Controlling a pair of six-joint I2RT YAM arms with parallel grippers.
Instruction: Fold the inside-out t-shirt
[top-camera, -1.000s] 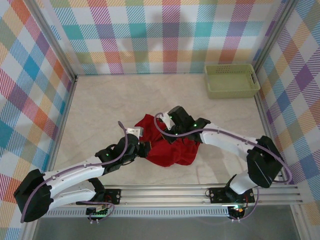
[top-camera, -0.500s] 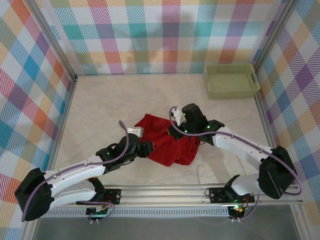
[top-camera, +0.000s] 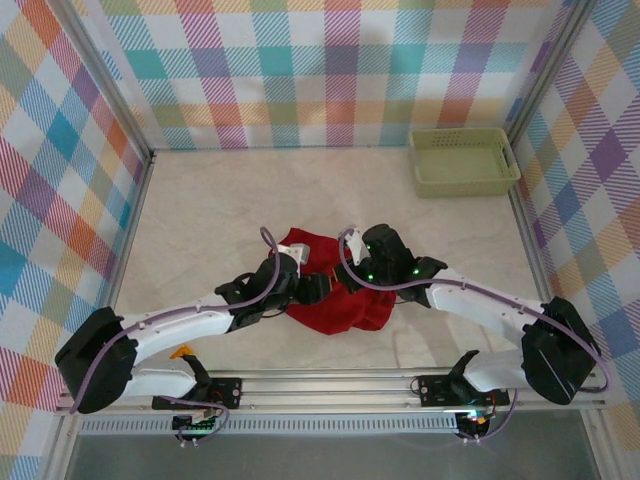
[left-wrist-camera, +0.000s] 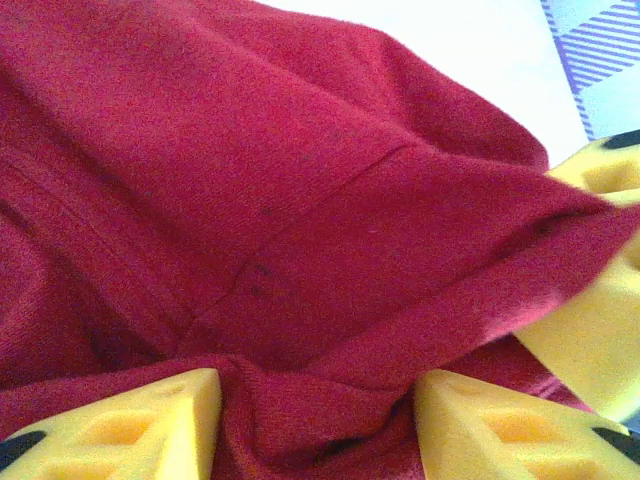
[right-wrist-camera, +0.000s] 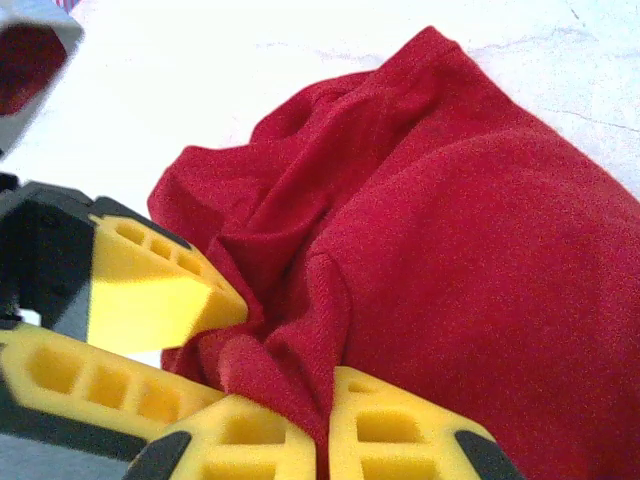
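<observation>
While the right gripper (right-wrist-camera: 322, 420) pinches shut on a fold of the inside-out t-shirt (top-camera: 345, 308), heaped centrally on the table (top-camera: 200, 220), the left gripper (left-wrist-camera: 318, 400) straddles cloth half-open at the heap's nine o'clock edge, likely seeking a second hold for spreading.

One inside-out t-shirt (top-camera: 338, 312), deep red, crumpled in a heap at centre frame on a pale marbled tabletop (top-camera: 200, 215). One left gripper (top-camera: 320, 288), at the heap's left edge, touching cloth. One right gripper (top-camera: 353, 277), on the heap's upper right part, near the left one. One pale green plastic basket (top-camera: 416, 165), upper right, well apart from the heap. Plaid walls (top-camera: 300, 70) on three sides. One metal rail (top-camera: 340, 385), bottom, bearing both arm bases.
</observation>
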